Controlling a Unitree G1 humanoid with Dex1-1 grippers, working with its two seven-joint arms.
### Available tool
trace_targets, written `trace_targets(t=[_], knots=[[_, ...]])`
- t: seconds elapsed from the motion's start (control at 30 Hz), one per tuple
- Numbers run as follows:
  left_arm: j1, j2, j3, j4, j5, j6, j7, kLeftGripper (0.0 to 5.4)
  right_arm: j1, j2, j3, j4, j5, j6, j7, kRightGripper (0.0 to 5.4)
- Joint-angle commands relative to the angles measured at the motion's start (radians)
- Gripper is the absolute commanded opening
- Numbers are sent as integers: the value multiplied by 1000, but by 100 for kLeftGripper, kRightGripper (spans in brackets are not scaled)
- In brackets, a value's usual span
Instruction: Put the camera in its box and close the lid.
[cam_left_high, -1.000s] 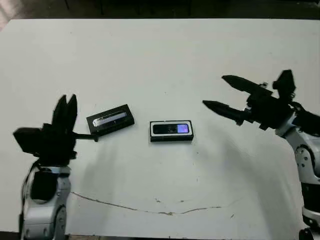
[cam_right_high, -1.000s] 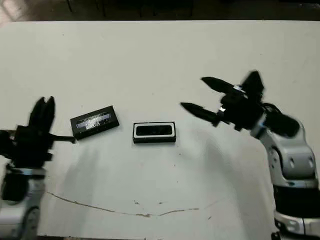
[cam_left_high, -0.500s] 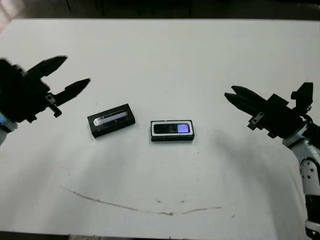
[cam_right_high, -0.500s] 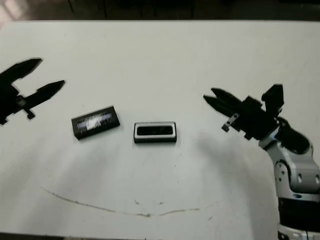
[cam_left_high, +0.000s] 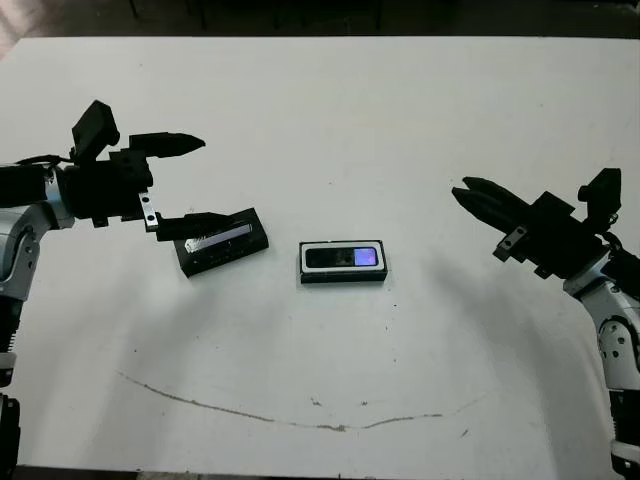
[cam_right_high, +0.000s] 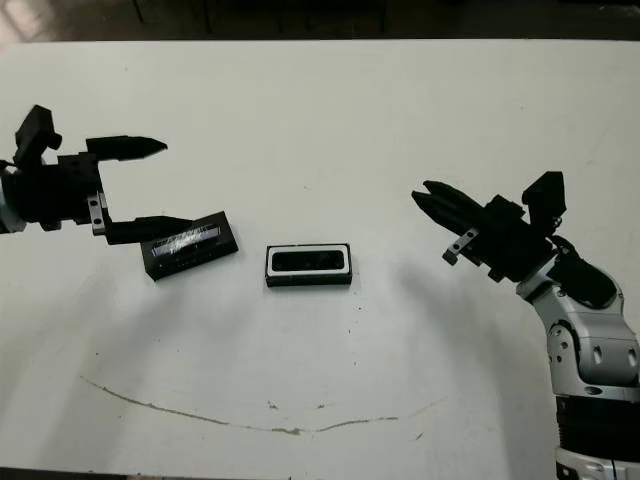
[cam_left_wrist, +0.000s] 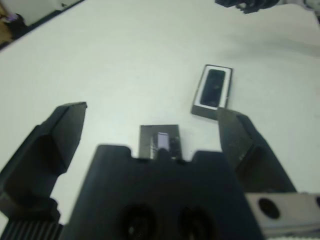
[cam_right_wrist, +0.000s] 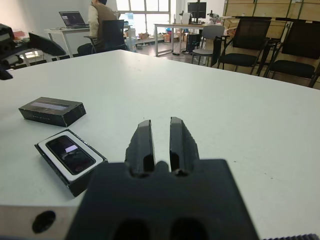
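Note:
The camera, bluish screen up, lies inside the box, a shallow black tray with a white lining near the table's middle. To its left rests the lid, flat and black with a silvery strip. My left gripper hangs open beside the lid; its lower finger overlaps the lid's left end, and I cannot tell whether they touch. In the left wrist view the lid sits between the spread fingers. My right gripper is shut, holds nothing, and stays well right of the box.
A thin brown scratch line runs across the white table's near part. Beyond the table, the right wrist view shows a seated person, desks and black office chairs.
My left arm swung from the far left in toward the lid, still open. The right gripper, open near the box a second ago, has shut and pulled back to the right.

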Motion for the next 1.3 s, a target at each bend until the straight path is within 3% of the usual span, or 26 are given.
trace_targets(t=[0.03, 0.47, 1.17, 1.3], knots=[[15, -10, -38, 31, 39, -39, -39, 537, -1, -10, 10, 29, -15, -16, 5, 0], [55, -10, -96, 83, 172, -182, -23, 537, 0, -8, 15, 50, -9, -26, 18, 0], [113, 1, -100, 129, 260, -223, 52, 537, -8, -19, 22, 73, -13, -31, 43, 0], [119, -7, -87, 151, 243, -211, 40, 537, -9, -25, 25, 66, -15, -11, 39, 0]])
